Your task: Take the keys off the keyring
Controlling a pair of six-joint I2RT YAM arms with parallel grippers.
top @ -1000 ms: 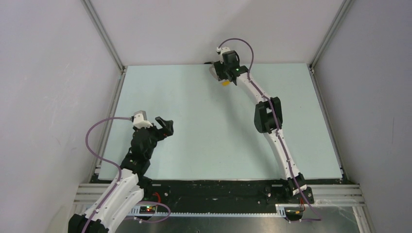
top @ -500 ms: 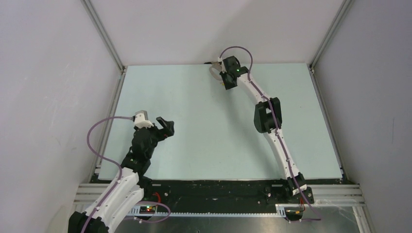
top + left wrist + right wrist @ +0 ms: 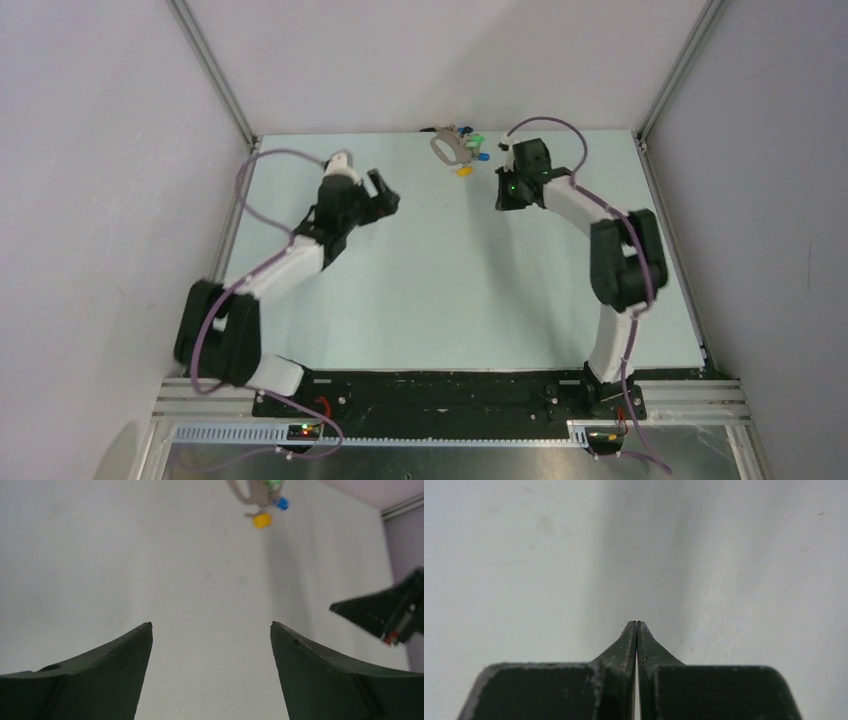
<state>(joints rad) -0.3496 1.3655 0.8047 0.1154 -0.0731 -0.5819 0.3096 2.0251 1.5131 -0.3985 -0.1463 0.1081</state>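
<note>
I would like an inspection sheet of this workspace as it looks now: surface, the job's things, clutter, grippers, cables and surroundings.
Surface: pale table, flat, with a few faint specks in the wrist views.
Job's things: keyring lies at the far edge; keys with green, blue and yellow heads are bunched at its right side. Whether each is threaded on cannot be told.
Clutter: nothing seen.
Grippers: left gripper open and empty, left of the keyring; right gripper shut on nothing, right of it. Neither touches it.
Cables: a purple cable loops over each arm, away from the keys.
Surroundings: grey walls and metal frame posts.
</note>
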